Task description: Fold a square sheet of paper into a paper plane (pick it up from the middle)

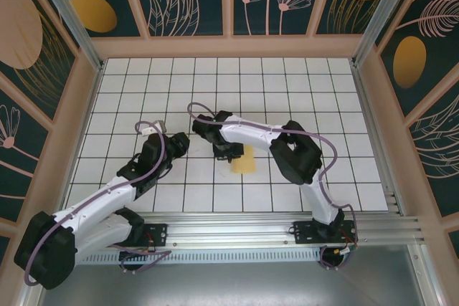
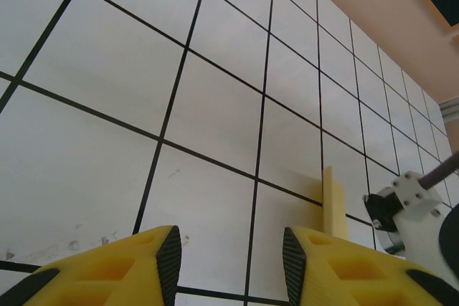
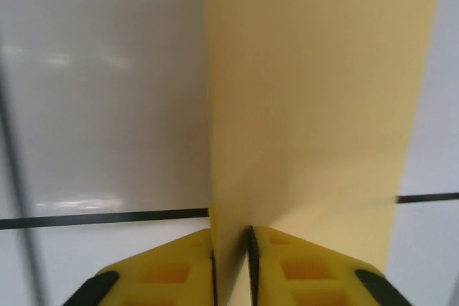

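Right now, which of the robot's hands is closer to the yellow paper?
Right. The right hand has the yellow paper between its fingers; the left hand sits off to the paper's left, open, with bare tiles between them.

Far half of tabletop is found free, wall to wall; a gripper could be passed there unhindered. Centre is blocked: right arm is stretched across it toward the left, w/ right gripper set at the left edge of the yellow sheet of paper. The narrow gap betw. its jaws is taken up by paper. Left gripper is held just left of that, jaws apart, nothing betw. them, bare tiles ahead up to the sheet's raised edge. Near-left tiles are covered by left arm. Tiles right of the right arm are open. Sides are closed off by walls.
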`<control>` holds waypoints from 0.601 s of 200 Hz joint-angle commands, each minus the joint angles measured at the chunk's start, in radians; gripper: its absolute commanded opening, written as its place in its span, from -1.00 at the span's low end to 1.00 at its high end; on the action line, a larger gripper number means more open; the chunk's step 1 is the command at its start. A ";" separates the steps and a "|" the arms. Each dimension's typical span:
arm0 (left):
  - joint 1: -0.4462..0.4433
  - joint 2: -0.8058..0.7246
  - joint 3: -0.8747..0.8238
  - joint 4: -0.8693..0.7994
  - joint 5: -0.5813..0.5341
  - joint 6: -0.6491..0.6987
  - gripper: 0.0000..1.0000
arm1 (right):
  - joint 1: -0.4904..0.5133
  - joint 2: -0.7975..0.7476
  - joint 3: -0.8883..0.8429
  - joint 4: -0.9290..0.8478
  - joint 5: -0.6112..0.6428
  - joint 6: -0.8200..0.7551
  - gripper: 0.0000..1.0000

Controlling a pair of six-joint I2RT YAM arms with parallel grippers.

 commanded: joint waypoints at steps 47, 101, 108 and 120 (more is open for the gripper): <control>0.005 0.128 0.046 0.189 0.370 0.082 -0.15 | -0.104 -0.490 -0.430 0.505 -0.265 -0.011 0.03; -0.091 0.501 0.267 0.249 0.530 0.090 -0.37 | -0.375 -0.781 -0.908 0.826 -0.525 0.035 -0.01; -0.098 0.547 0.305 0.223 0.523 0.093 -0.40 | -0.394 -0.790 -0.937 0.855 -0.549 0.029 -0.02; -0.101 0.615 0.358 0.185 0.500 0.092 -0.45 | -0.408 -0.785 -0.959 0.871 -0.580 0.019 -0.05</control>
